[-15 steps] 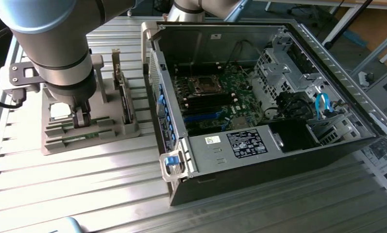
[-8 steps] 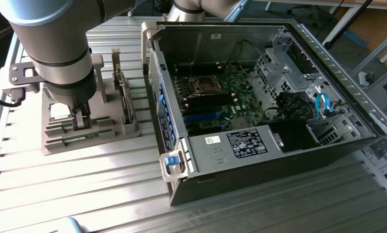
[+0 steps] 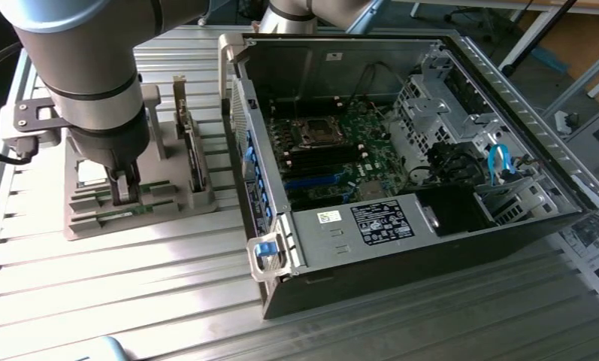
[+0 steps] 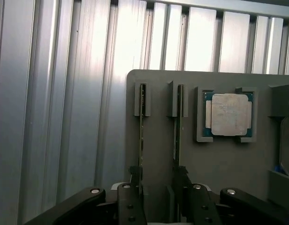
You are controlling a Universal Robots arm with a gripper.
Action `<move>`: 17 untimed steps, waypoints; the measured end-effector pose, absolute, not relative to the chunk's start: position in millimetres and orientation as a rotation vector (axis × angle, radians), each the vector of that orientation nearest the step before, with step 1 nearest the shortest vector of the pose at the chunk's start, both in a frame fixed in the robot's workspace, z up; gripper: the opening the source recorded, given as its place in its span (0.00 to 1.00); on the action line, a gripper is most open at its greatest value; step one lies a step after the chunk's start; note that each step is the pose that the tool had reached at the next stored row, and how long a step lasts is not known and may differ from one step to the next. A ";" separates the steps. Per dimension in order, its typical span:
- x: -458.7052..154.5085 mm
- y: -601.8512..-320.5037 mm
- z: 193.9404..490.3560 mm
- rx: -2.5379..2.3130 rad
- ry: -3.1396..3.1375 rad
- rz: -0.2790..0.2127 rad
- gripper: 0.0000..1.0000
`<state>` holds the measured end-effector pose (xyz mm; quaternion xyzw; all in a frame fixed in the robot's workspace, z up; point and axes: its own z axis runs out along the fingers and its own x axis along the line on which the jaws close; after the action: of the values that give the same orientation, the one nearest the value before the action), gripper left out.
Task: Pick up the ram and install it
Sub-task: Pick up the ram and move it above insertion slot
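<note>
Two ram sticks stand on edge in slots of a grey holder [image 4: 158, 89]: one ram stick [image 4: 141, 126] and a second ram stick [image 4: 177, 136] beside it. My gripper [image 4: 158, 187] hangs low over their near ends, open. One black finger [image 4: 135, 180] lines up with the first stick and the other with the second; nothing is clamped between them. In the exterior view the gripper [image 3: 124, 197] reaches down into the holder [image 3: 89, 226] at the green ram [image 3: 157, 185], at the exterior view's left.
A square silver CPU [image 4: 227, 115] lies in its own pocket of the holder. Upright boards [image 3: 192, 147] stand at the holder's edge. The open PC case [image 3: 400, 248] with its motherboard [image 3: 329, 150] fills the exterior view's right, on a ribbed metal table [image 3: 128, 301].
</note>
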<state>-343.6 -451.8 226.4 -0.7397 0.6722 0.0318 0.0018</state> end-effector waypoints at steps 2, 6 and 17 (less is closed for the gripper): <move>-343.6 -452.7 225.9 -2.321 2.109 0.100 0.42; -343.6 -453.8 224.7 -2.321 2.109 0.100 0.42; -343.6 -456.6 220.6 -2.321 2.109 0.100 0.42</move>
<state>-343.6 -456.6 220.6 -0.7397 0.6722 0.0318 0.0019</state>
